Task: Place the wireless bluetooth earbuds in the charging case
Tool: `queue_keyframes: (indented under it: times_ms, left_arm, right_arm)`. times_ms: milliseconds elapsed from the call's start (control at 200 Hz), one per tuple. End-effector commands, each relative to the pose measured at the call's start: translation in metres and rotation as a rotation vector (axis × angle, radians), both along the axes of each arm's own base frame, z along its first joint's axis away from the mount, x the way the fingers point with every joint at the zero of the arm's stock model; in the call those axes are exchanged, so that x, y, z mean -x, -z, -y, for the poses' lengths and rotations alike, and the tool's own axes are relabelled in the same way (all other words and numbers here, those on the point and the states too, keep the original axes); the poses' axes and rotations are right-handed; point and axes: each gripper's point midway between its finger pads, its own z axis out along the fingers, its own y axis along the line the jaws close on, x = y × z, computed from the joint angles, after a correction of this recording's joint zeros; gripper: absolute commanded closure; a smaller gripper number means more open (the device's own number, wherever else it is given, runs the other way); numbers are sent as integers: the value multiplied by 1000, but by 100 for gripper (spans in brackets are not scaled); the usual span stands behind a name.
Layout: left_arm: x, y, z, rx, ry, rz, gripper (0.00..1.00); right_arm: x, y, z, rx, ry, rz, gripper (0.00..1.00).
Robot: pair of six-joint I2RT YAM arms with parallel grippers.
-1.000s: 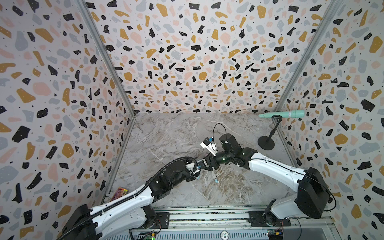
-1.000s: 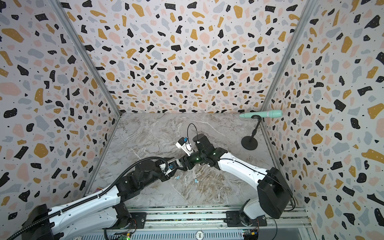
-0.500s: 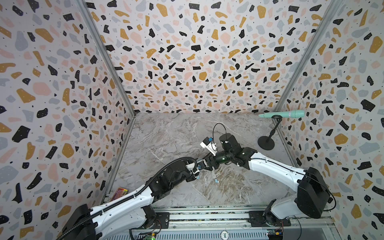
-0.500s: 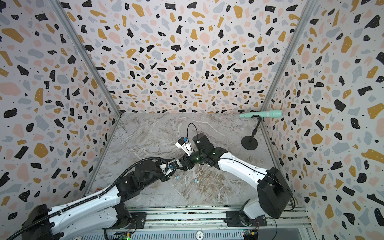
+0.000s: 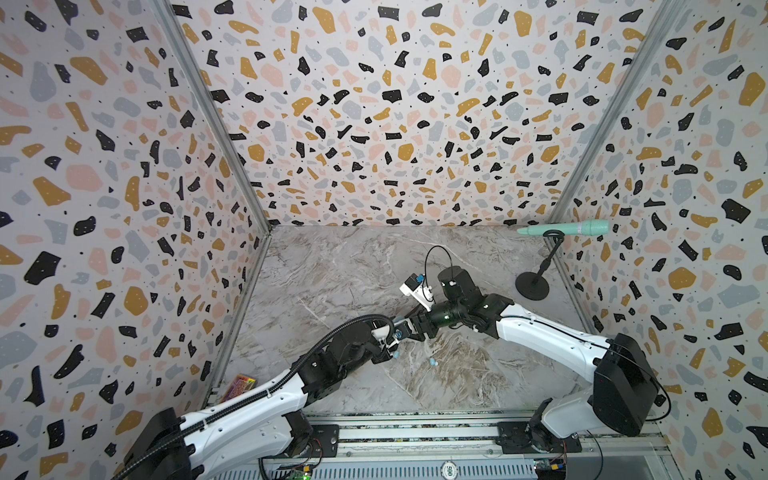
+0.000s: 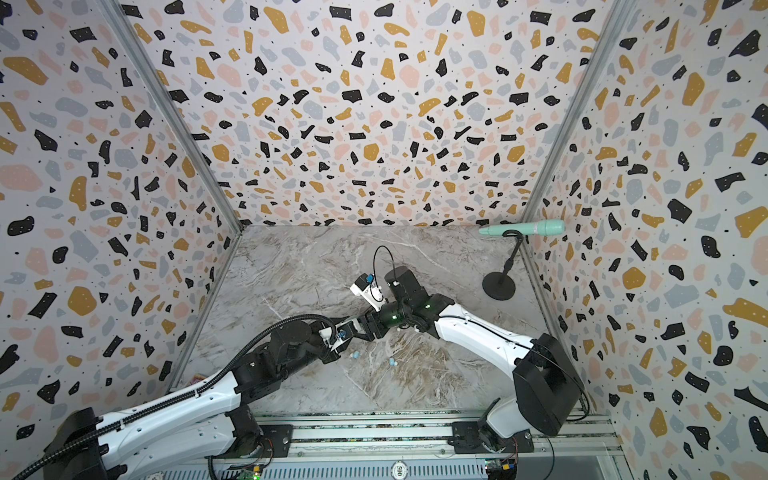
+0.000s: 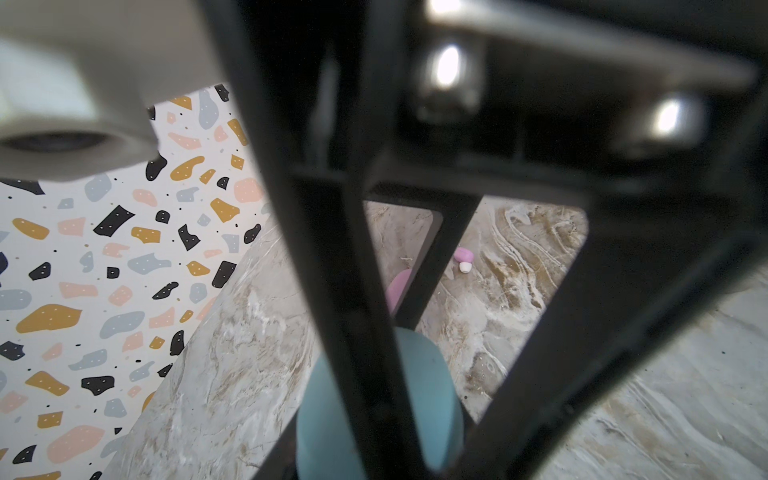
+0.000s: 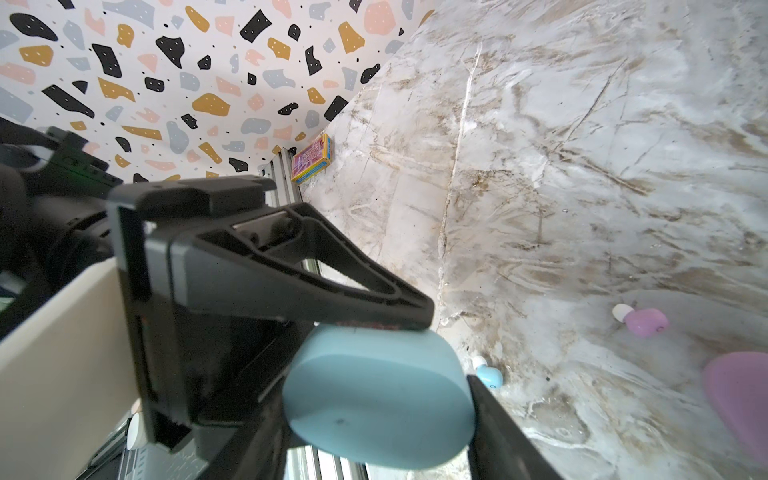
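Marble table (image 5: 332, 270) carries the earbuds (image 8: 489, 375) loose near a pink case (image 8: 735, 399), while left end effector (image 5: 392, 337) and right end effector (image 5: 409, 329) both clamp the closed blue case (image 8: 374, 399); case opening seems current, requiring a steady lid pull next.

We read only one mark: "500" on the round badge (image 5: 449, 471) on the base rail (image 5: 415, 432). It shows in both top views, well apart from the left end effector (image 5: 395, 338), back toward its arm's base. The print on the colourful box (image 8: 312, 158) is too blurred to read.
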Motion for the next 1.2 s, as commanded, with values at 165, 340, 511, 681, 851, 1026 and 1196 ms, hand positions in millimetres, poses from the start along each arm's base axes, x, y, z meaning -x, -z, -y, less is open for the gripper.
queue_keyframes:
  times_ms: [165,340,511,681,851,1026,1196]
  left_arm:
    - [-7,-22,2,43,-22,60,88]
    - [-7,-20,3,29,-17,55,96]
    - [-7,-20,4,22,-12,53,100]
    - [-7,-19,4,17,-7,54,100]
    - [-7,-19,5,10,-4,52,100]
    - [-6,-20,4,9,-3,56,100]
    - [-1,-18,3,19,14,43,100]
  right_arm:
    - [2,-16,-5,-25,-19,15,67]
    - [2,-16,-4,-26,-19,16,55]
    - [2,-17,-4,-26,-15,20,43]
    - [1,-18,-3,-25,-5,28,31]
    - [0,-18,-2,-23,4,30,21]
    - [-7,-22,3,-24,34,45,14]
    - [-16,-39,16,-70,88,74,7]
